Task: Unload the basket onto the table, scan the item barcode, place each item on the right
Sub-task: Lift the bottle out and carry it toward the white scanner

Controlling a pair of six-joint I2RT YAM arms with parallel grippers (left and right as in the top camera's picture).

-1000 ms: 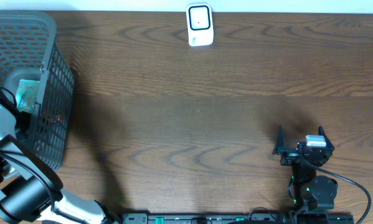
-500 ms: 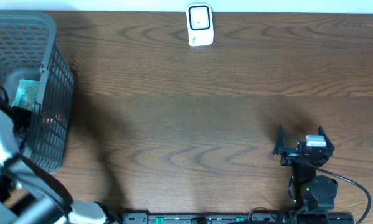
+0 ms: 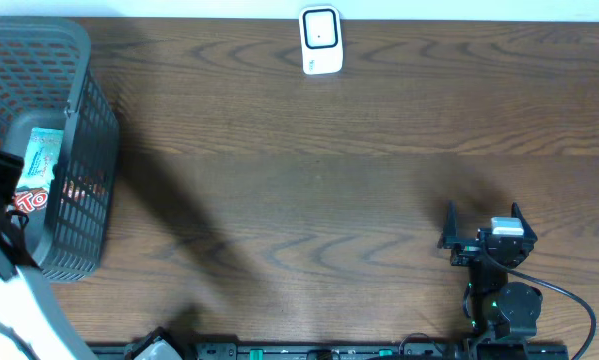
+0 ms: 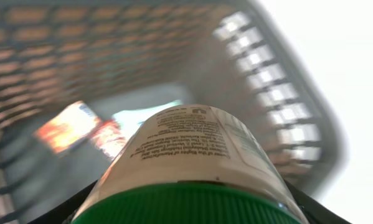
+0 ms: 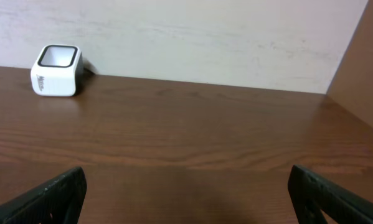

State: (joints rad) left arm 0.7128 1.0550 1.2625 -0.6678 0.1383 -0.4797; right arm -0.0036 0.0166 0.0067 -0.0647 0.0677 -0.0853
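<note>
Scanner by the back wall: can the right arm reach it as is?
Probably yes. The right gripper is open and empty, and only bare table lies between it and the scanner; whether its reach stretches that far is unclear.

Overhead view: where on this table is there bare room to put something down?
The wide stretch of table between the basket on the left, the white scanner at the far edge and the right gripper near the front is bare. Only the basket is crowded, with packets inside.
</note>
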